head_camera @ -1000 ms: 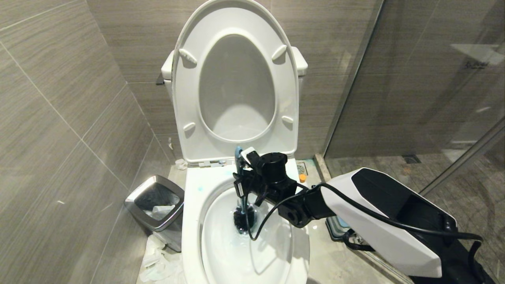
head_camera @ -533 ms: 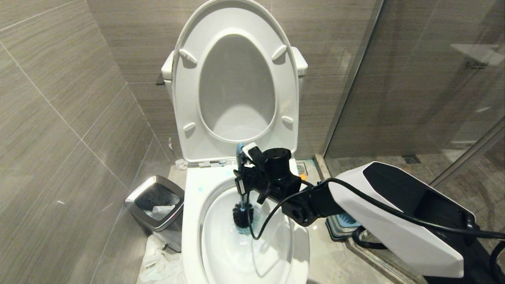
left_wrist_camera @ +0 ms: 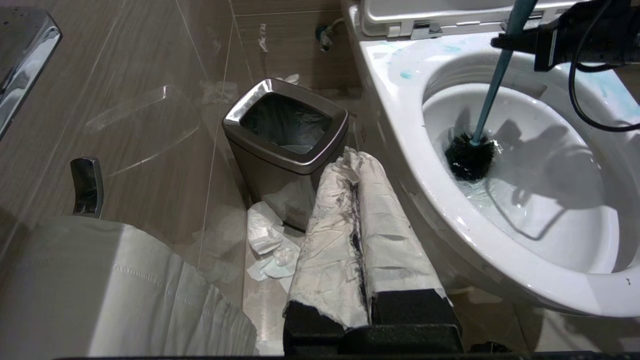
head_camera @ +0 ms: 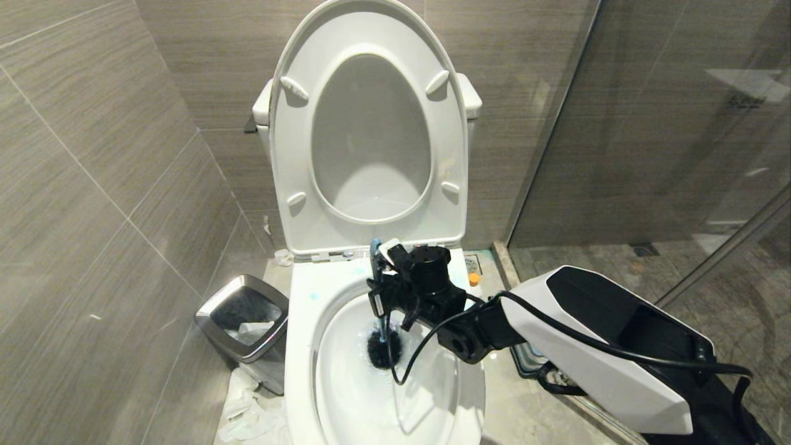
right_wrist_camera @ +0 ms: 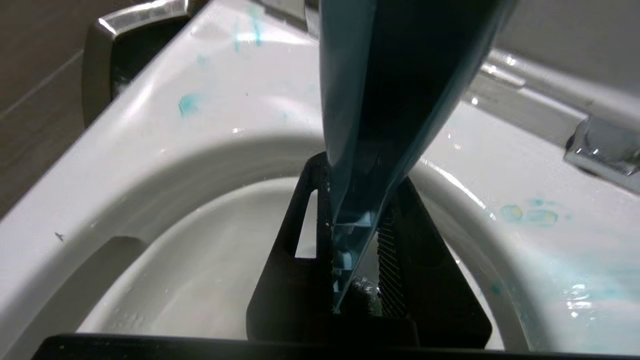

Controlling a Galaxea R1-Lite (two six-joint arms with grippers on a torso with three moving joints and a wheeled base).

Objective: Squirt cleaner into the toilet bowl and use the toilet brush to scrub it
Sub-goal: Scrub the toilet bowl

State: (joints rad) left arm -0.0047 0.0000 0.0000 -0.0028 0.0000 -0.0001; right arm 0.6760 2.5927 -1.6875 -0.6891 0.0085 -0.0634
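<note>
The right pincer (head_camera: pixel 378 290) hangs over the back rim of the toilet bowl (head_camera: pixel 303 346), its fingers (right_wrist_camera: pixel 295 260) pinching the slim blue-grey handle of the toilet brush (head_camera: pixel 383 347). From the grip the handle runs down into the bowl, and the black bristle head sits directly below the pincer in the water at the bottom. Blue-green smears of cleaner liquid (right_wrist_camera: pixel 189 102) mark the rim on both sides of the pincer. The seat and lid (head_camera: pixel 371 123) stand upright just behind it. An orange cap (head_camera: pixel 474 279) shows on the floor beside the toilet, near the right arm. The left pincer (left_wrist_camera: pixel 357 235), wrapped in white paper, is pressed together low beside the bowl, with the waste bin (left_wrist_camera: pixel 285 145) just beyond it.
</note>
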